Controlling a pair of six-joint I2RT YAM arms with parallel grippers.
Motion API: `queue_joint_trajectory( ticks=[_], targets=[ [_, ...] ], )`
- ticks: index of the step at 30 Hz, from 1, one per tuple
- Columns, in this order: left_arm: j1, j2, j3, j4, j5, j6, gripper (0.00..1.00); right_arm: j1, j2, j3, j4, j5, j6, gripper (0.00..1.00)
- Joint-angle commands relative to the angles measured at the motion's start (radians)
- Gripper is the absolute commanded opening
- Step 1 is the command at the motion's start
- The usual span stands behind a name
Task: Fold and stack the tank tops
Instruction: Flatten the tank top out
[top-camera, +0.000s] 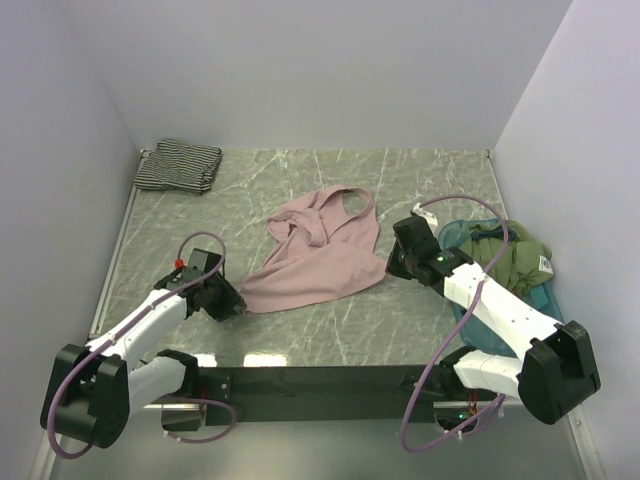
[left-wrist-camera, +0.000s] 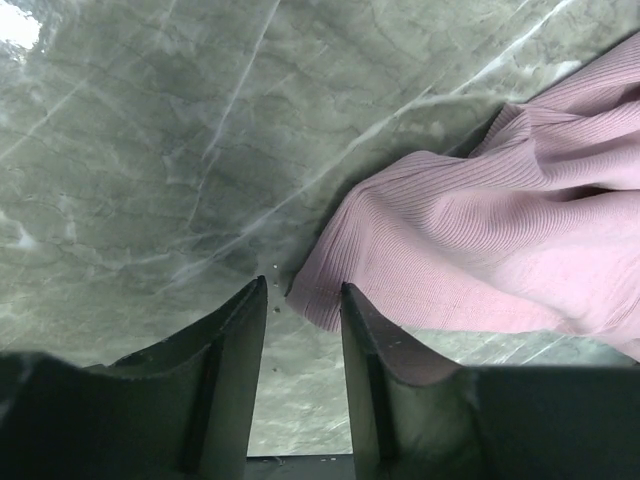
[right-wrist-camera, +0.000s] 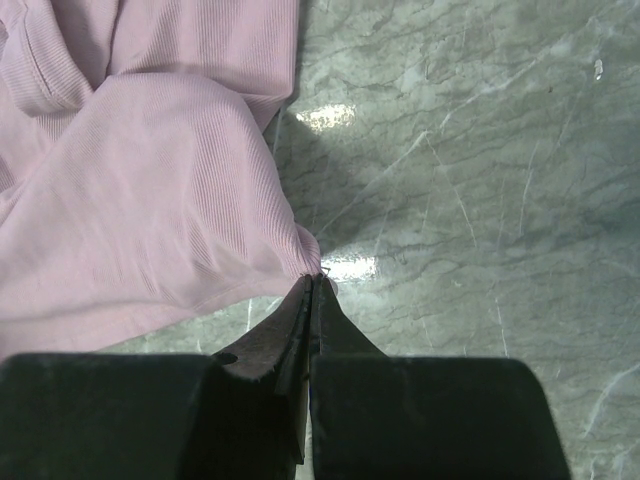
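Pinching the near right hem corner of the soft ribbed dusty pink tank top (top-camera: 320, 255), the right gripper (top-camera: 392, 262) has its fingers pressed flat together with no gap. In the right wrist view the right gripper (right-wrist-camera: 313, 280) meets the cloth right at the corner tip, and the pink tank top (right-wrist-camera: 150, 200) rises up to it with a shadow on the grey-green marbled bench (right-wrist-camera: 480, 200) below.

Left gripper (top-camera: 232, 303) sits low at the near left hem corner. In the left wrist view the left gripper (left-wrist-camera: 303, 292) is part open, fingers apart at a narrow gap. The corner of the pink tank top (left-wrist-camera: 480, 230) pokes into that gap, not clamped, and lies on the bench (left-wrist-camera: 150, 150).

Pink tank top lies mid-bench (top-camera: 400, 180), unfolded and crumpled. Straps and scoop neck are bunched toward the far side, hem toward the arms.

Folded black-and-white striped tank top (top-camera: 178, 165) sits in the far left corner of the bench, near the walls and well apart from the pink one.

Teal plastic tray (top-camera: 452, 232) sits at the right edge, beside the right arm. An olive-green crumpled garment (top-camera: 512, 258) with a white tag fills it and hangs over the rim.
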Motion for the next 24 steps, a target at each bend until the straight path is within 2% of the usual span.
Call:
queue_joint_trajectory(
  ticks=[1, 7, 15, 21, 24],
  targets=[
    [-0.008, 0.004, -0.014, 0.024, -0.016, -0.019, 0.41, -0.007, -0.009, -0.006, 0.030, 0.019, 0.001, 0.00],
    [-0.020, 0.013, -0.047, 0.042, 0.002, -0.025, 0.35, -0.005, -0.007, -0.011, 0.031, 0.020, 0.000, 0.00],
    [-0.063, 0.032, -0.071, 0.068, -0.019, -0.045, 0.33, -0.007, -0.003, -0.011, 0.036, 0.019, -0.002, 0.00],
    [-0.066, 0.021, -0.068, 0.064, -0.034, -0.041, 0.18, -0.005, -0.009, -0.005, 0.028, 0.023, -0.003, 0.00],
    [-0.066, 0.007, -0.032, 0.041, -0.042, -0.024, 0.04, -0.010, -0.015, 0.007, 0.019, 0.025, -0.002, 0.00]
  ],
)
